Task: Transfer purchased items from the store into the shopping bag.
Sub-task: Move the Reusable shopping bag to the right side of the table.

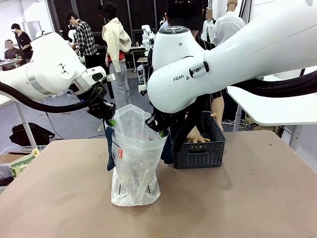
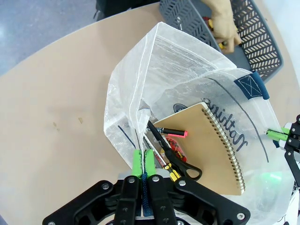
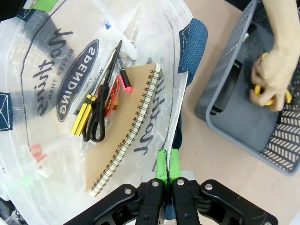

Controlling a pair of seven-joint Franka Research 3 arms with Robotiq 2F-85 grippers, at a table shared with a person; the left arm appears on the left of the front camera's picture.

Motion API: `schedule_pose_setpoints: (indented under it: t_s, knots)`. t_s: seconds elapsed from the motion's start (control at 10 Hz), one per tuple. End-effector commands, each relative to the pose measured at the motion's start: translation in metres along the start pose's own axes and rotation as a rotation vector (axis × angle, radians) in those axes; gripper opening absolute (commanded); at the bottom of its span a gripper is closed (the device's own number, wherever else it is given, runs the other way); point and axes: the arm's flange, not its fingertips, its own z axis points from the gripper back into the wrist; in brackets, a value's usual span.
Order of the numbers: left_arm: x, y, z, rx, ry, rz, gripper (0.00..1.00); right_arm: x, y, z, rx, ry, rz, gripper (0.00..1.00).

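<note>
Shopping bag (image 1: 134, 166) rim was clamped by L gripper (image 2: 143, 164) and R gripper (image 3: 168, 161), opp. sides; mouth was thus held wide. Person's hand (image 3: 272, 70) was seen in basket (image 1: 198, 154), prob. fetching item.

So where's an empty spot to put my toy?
Bare table left of the shopping bag, in front of it, and right of the basket. Crowded in the middle: left gripper and right gripper pinch the bag's rim, a person's hand is in the basket.

A lab hall (white worktables (image 1: 277, 109), people (image 1: 85, 37) standing behind).
</note>
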Motion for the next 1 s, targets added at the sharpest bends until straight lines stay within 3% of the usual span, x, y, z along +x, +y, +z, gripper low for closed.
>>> schedule_pose_setpoints:
  t_s: [0.0, 0.9]
  knots:
    - [-0.0024, 0.0009, 0.0021, 0.003, -0.014, 0.004, 0.0, -0.0041, -0.0011, 0.0002, 0.001, 0.0, 0.0, 0.0]
    - [-0.0024, 0.0009, 0.0021, 0.003, -0.014, 0.004, 0.0, -0.0041, -0.0011, 0.0002, 0.001, 0.0, 0.0, 0.0]
